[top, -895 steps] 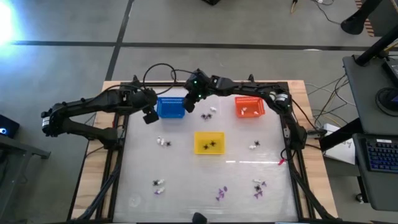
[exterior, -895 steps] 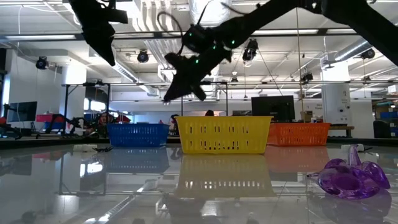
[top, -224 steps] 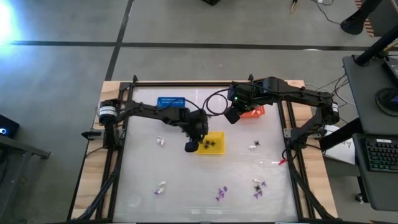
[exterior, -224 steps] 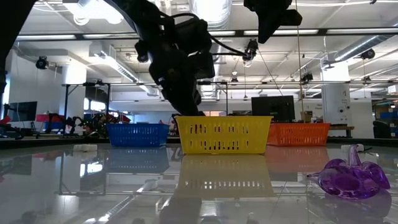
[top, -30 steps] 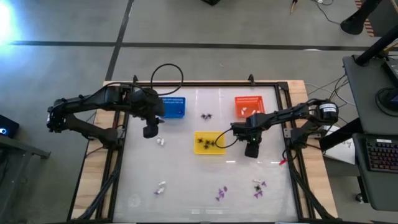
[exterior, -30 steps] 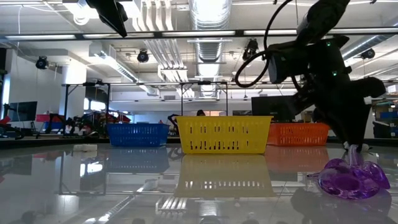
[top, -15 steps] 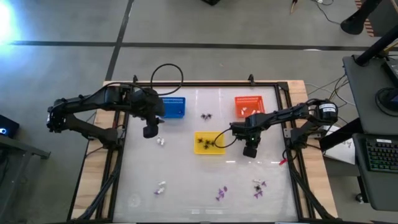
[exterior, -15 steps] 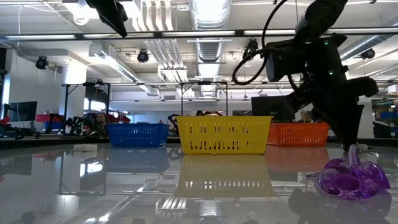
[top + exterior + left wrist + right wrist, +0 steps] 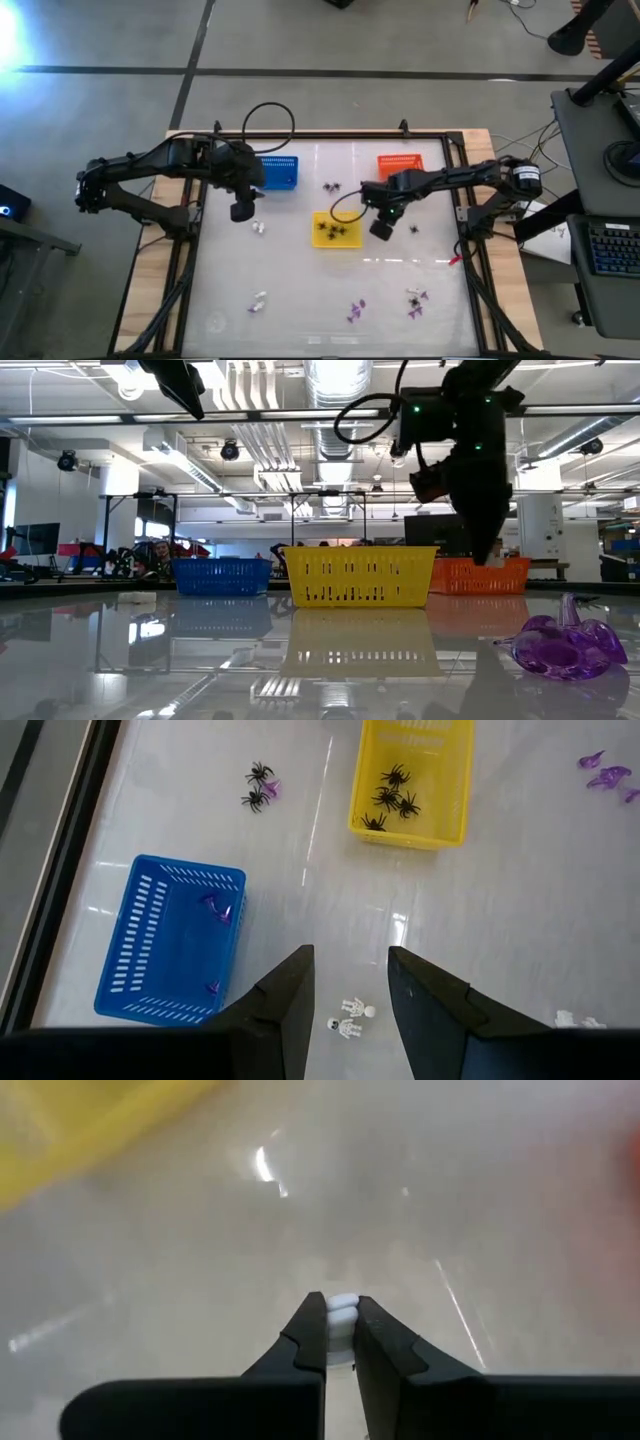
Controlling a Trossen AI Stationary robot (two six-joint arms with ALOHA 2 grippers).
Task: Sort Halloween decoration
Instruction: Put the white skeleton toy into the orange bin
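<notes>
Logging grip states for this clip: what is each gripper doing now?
Left gripper: open, empty, above the table.
Right gripper: shut on a white trinket.

Three baskets in a row, far across the shiny table (image 9: 150,660): blue basket (image 9: 221,575), yellow basket (image 9: 360,576), orange basket (image 9: 480,574). One dark arm hanging down in front of the orange basket, right gripper (image 9: 487,550) low over the table. A purple trinket (image 9: 563,644) lying close by. Another dark arm (image 9: 180,382) up high.
</notes>
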